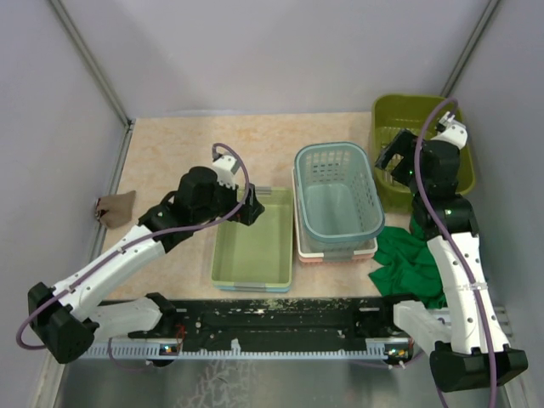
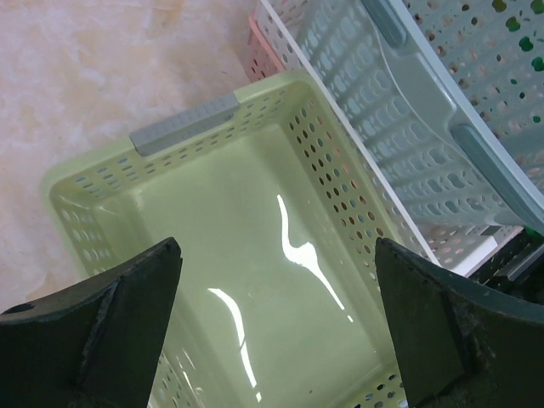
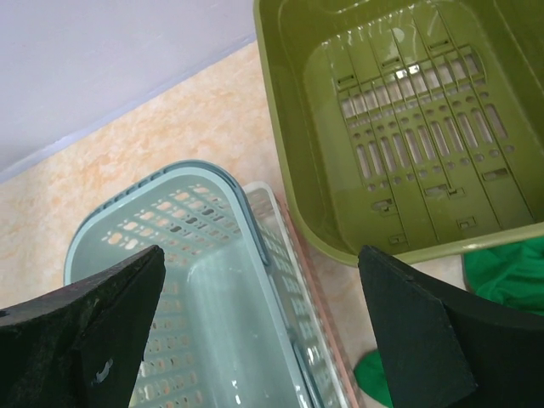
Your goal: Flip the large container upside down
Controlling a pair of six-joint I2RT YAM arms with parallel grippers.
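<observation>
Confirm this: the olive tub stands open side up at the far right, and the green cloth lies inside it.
Wrong on the cloth. The green cloth lies outside the olive tub, beside its rim, as the right wrist view shows.

Rear overhead; close downward wrist views, teal basket (image 1: 338, 204) common.

Beyond the right jaws, the large container (image 3: 408, 127) is smooth olive-green plastic, glossy, with highlights on its slotted base. Nearer those jaws the teal lattice basket (image 3: 195, 289) is plastic with a duller sheen, and the green cloth (image 3: 510, 272) just past one of them looks soft and matt. Between the left jaws the pale-green tray (image 2: 255, 280) is glossy perforated plastic with bright reflections, its grey handle strip (image 2: 183, 125) matt. Beyond it the worktop (image 2: 102, 76) looks matt and mottled, stone-like. All the jaws are matt black, slightly rough.
</observation>
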